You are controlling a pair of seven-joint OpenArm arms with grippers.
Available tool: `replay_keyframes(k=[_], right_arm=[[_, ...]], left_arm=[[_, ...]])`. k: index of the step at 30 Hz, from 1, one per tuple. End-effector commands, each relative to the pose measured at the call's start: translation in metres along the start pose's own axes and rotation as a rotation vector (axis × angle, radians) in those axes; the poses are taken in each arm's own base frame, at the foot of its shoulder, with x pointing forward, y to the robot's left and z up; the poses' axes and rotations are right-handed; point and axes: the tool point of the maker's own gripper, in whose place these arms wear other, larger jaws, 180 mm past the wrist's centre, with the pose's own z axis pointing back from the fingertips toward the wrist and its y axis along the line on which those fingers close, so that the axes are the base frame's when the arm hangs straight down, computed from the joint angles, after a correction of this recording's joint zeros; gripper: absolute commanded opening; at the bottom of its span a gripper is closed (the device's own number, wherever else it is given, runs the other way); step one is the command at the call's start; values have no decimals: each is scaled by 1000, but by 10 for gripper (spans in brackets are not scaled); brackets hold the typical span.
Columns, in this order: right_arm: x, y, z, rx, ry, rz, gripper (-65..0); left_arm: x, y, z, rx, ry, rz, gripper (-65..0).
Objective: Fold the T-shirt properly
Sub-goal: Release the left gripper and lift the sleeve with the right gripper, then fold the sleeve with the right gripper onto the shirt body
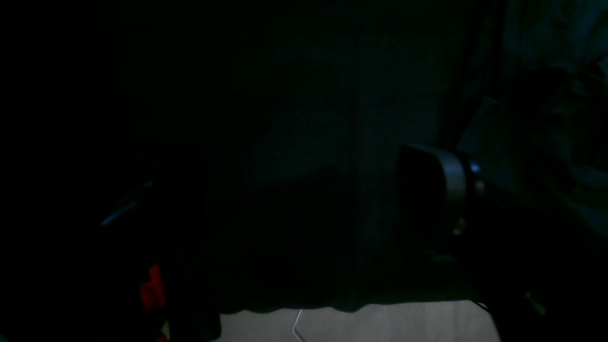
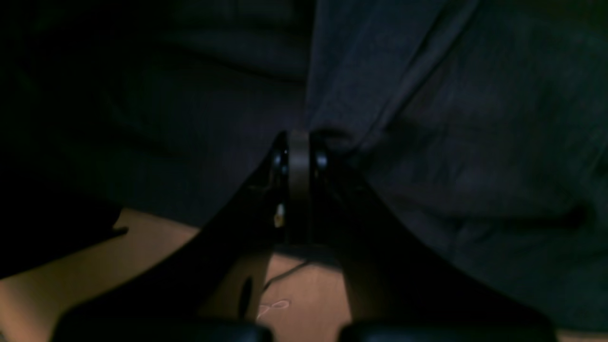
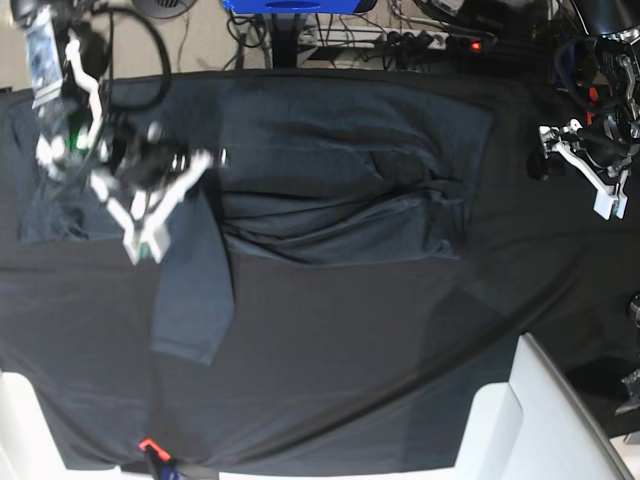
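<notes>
Black tablecloth (image 3: pixel 330 380) beneath half-hidden T-shirt (image 3: pixel 340 190)

A smooth black tablecloth (image 3: pixel 330 350) covers the desk almost from edge to edge in the base view. Beyond the desk's far edge lies pale floor (image 3: pixel 200 40), crossed by dark cables (image 3: pixel 250 45), with a power strip (image 3: pixel 420 40) showing a small red light and a blue object (image 3: pixel 290 6) at the top of the view. White panels (image 3: pixel 545 420) stand at the near right corner and the near left corner. Both wrist views are very dim; a strip of light wooden surface (image 1: pixel 380 323) shows along the bottom.
</notes>
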Motion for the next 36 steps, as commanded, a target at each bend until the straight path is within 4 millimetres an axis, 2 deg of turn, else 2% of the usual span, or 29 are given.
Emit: replay_keyframes(k=[1,8,9,13,16,18,22,26,29,33,36], right_arm=[[7,5,5,16,-34,7,-650],[-8,7,1,23,7,-11,-645],[-11,7,-1,23,15,-15,-630],[-13,6,-3,21,25,-20,-486],[-11,6,-3,22,15,-20,-461],[5,5,-2,18,-14,-8,-461],[50,-12,-10,-20,-82,4,-461],[100,-52,-43,-90,-54,-47,-456],[129,-90,-71,-154,-54,-120,-458],[144,-128,-93,-225,-68,-186,-458],[147,-134,-102,-201,-61,-163,-458]], left_arm=[[15,6,6,10,-40,-18,-71],[15,6,6,10,-40,-18,-71],[15,6,6,10,-40,-18,-71],[15,6,6,10,-40,-18,-71],[15,6,6,10,-40,-18,-71],[15,6,6,10,-40,-18,-71],[14,6,7,11,-38,-23,-71],[9,8,8,16,-31,-18,-71],[-9,9,11,18,6,-15,-71],[-29,11,14,22,47,-16,-71],[-34,8,17,2,17,-36,-71]])
